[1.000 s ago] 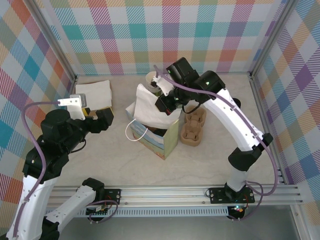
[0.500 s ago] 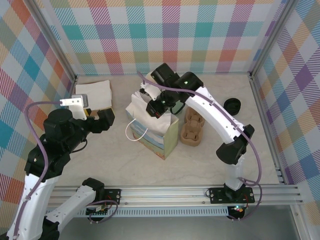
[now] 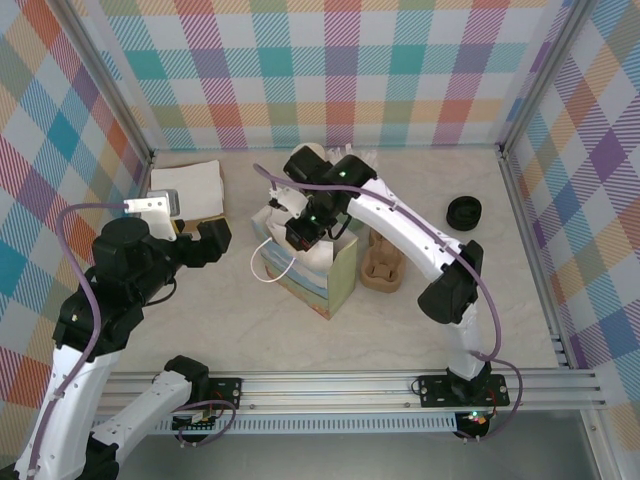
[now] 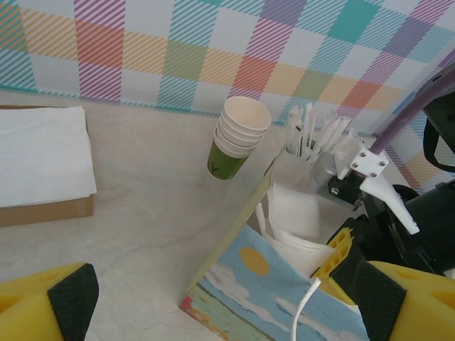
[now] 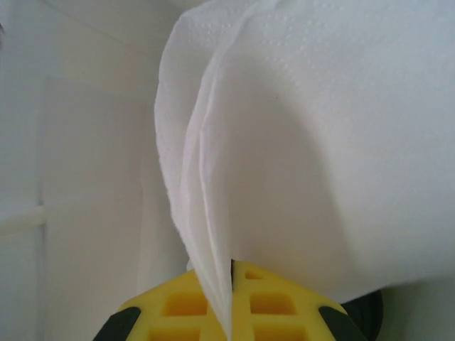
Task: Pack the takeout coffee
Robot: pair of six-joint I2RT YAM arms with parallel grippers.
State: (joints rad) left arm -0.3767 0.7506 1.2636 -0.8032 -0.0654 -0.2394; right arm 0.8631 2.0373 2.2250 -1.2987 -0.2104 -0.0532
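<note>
Pinching a napkin (image 5: 298,142), right tool (image 5: 231,295) sits well apart from black lid (image 3: 463,212).

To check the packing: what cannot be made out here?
Right wrist view: the napkin pinched in the right gripper hides everything beyond.
Top view: napkin and right arm cover the bag's inside; any cup there cannot be told.
Top view: cup carrier's far end, under that arm.

Overhead looking down, left wrist shares bag (image 3: 322,287)
</note>
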